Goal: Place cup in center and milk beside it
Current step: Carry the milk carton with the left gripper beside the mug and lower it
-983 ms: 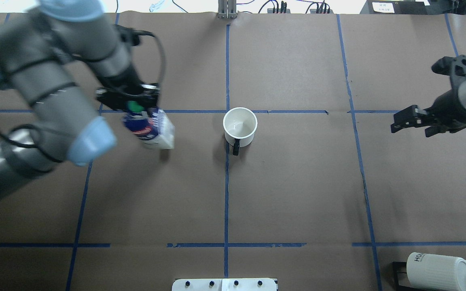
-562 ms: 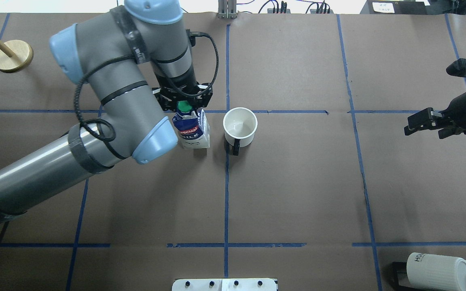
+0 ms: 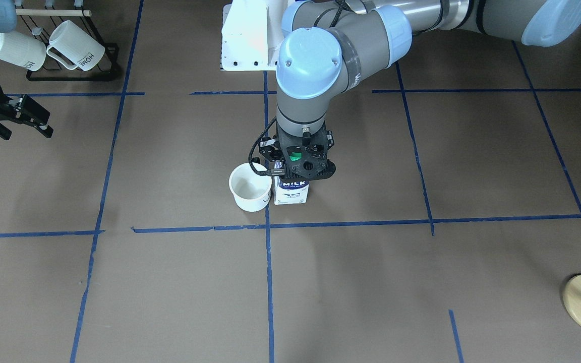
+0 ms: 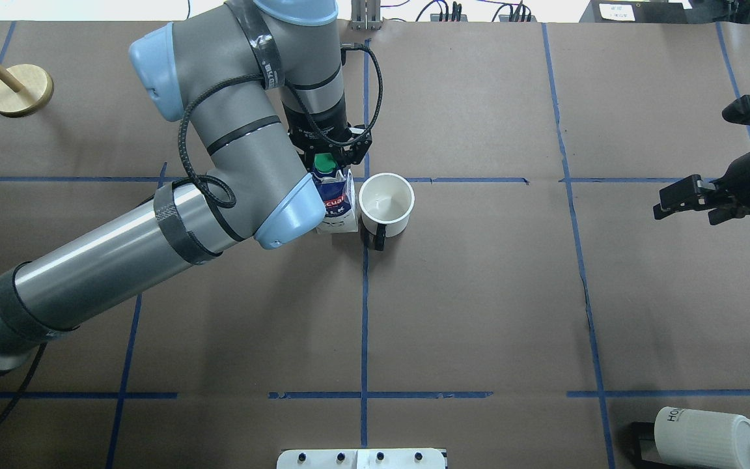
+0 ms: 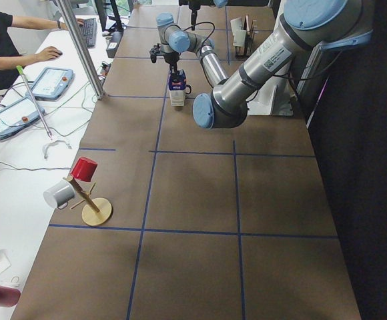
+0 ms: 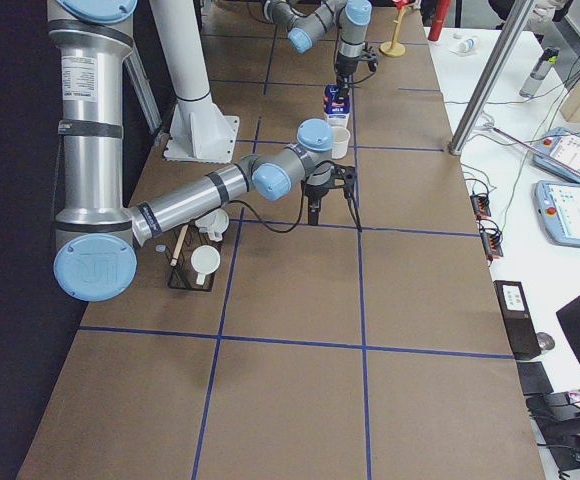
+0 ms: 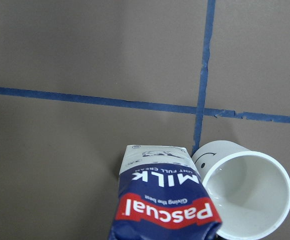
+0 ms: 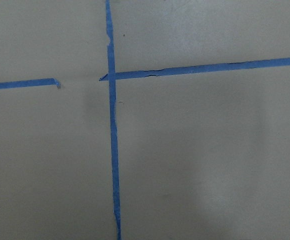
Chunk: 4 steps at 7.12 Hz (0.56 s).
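The white cup [image 4: 386, 203] stands upright just right of the centre tape crossing [image 4: 365, 180], its black handle toward the robot. Its smiley face shows in the left wrist view [image 7: 205, 159]. The blue and white milk carton [image 4: 337, 207] stands upright close against the cup's left side; it also shows in the front view [image 3: 291, 191] beside the cup [image 3: 249, 187]. My left gripper [image 4: 325, 163] is shut on the carton's top by the green cap. I cannot tell if the carton's base touches the table. My right gripper [image 4: 674, 198] is open and empty, far to the right.
A black rack with ribbed white "HOME" mugs [image 4: 700, 436] sits at the near right corner. A wooden peg stand [image 4: 20, 88] is at the far left. A white box [image 4: 362, 458] sits at the robot-side edge. An operator's arms show in the exterior left view [image 5: 20, 40].
My left arm carried the milk carton rightward from the left cell to right beside the cup and set it upright. My right gripper drew back slightly to the right.
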Each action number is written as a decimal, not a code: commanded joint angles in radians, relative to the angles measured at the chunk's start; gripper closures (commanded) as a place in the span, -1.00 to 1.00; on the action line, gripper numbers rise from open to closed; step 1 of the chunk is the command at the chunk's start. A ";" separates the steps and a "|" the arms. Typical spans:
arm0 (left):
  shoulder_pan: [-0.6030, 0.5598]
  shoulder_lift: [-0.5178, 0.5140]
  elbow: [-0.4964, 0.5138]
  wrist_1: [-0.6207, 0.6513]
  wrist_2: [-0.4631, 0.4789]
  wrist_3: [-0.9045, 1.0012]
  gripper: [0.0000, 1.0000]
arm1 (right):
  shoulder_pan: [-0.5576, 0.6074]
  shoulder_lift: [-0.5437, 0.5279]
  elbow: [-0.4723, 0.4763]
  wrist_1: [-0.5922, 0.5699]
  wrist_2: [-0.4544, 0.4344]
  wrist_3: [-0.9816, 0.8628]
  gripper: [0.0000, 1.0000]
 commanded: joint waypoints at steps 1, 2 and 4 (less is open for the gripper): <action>0.006 -0.004 0.041 -0.053 -0.001 -0.004 0.83 | -0.001 -0.001 0.000 0.000 0.000 0.002 -1.00; 0.006 -0.006 0.043 -0.058 -0.001 -0.006 0.75 | -0.002 -0.001 0.000 0.000 0.000 0.002 -1.00; 0.006 -0.003 0.043 -0.055 0.001 -0.004 -0.99 | -0.002 0.000 -0.001 0.000 0.000 0.002 -1.00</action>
